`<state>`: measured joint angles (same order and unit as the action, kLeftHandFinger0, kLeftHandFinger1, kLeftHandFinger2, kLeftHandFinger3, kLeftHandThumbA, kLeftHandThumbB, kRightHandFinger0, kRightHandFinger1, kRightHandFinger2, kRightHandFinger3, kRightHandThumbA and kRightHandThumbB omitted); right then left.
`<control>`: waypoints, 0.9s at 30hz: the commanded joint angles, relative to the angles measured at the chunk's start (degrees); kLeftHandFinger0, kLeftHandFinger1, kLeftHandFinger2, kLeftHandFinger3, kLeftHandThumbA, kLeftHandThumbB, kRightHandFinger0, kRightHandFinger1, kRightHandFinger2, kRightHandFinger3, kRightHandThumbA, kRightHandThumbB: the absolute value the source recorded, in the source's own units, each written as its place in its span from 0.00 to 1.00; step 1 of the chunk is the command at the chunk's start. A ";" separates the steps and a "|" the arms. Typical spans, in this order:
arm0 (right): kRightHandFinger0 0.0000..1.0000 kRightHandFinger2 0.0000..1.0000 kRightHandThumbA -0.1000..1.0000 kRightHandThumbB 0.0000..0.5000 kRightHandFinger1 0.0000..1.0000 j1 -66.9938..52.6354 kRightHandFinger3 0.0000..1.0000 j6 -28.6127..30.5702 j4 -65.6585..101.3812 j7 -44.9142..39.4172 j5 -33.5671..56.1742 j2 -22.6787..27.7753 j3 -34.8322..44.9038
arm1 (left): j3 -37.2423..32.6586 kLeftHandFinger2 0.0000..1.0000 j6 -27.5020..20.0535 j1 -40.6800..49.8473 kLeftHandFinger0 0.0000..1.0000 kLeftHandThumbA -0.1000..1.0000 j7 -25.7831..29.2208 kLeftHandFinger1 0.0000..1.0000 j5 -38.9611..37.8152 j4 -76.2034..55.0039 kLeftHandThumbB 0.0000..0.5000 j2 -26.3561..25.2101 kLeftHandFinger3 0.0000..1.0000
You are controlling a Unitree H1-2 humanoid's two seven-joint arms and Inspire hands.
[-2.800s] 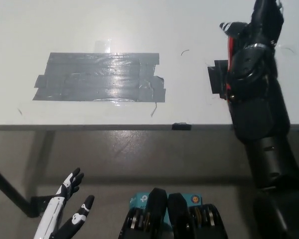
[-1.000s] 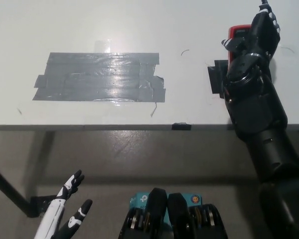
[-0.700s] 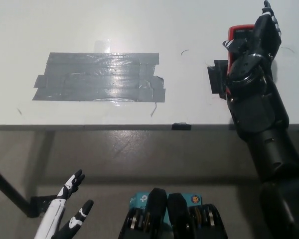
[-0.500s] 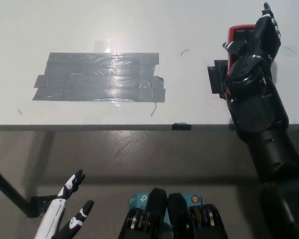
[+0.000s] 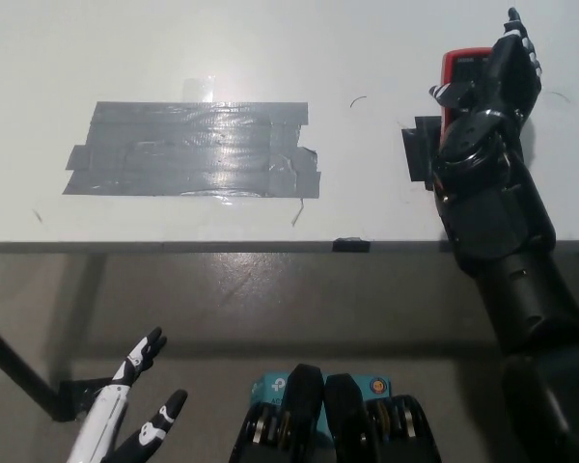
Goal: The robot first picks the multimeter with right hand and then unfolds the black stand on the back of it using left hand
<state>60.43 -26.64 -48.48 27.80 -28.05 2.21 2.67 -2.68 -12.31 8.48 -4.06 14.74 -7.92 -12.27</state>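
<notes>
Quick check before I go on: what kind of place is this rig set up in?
Probably a lab or workshop test bench: a plain white table patched with grey tape, and a red multimeter on it.

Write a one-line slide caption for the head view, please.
Black right hand reaches over the red multimeter on the table.

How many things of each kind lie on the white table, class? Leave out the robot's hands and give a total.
Multimeter, red-cased, under the right hand: 1
Grey tape patch: 1
Black tape pieces, one beside the multimeter and one at the table's front edge: 2
Total: 4
</notes>
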 commanded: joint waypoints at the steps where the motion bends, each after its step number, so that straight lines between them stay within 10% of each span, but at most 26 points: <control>1: 1.00 1.00 1.00 1.00 1.00 3.59 1.00 -0.29 0.25 1.57 0.74 0.35 -0.25 | -0.19 1.00 -2.54 -0.32 1.00 0.84 0.31 1.00 0.26 -0.83 0.39 -0.65 1.00; 27: 1.00 1.00 0.99 1.00 1.00 4.46 1.00 3.41 -6.02 3.92 5.46 0.93 -0.30 | -2.20 1.00 -2.18 0.48 1.00 0.89 0.35 1.00 6.23 -1.70 0.39 -1.89 1.00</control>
<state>61.30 -25.31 -54.52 30.23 -24.31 2.59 2.43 -4.86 -13.24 8.51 -4.06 20.03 -7.93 -13.21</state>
